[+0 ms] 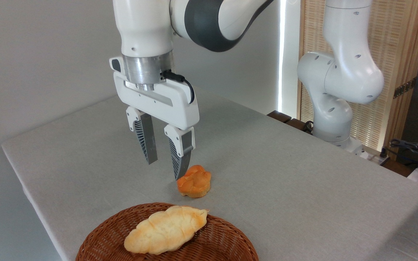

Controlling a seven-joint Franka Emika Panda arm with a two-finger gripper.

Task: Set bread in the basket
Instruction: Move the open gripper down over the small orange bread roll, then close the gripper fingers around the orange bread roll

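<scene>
Gripper (164,170) points down, fingers apart, both tips above and clear of the bread (194,182)

Bright, even, sharp picture; a glaring light strip (281,54) behind; shadows faint.

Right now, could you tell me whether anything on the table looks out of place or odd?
Nothing stands out. The bun sits intact on the table, outside the basket, which holds the loaf. The open gripper hangs just left of the bun. Nothing looks spilled or damaged.
</scene>
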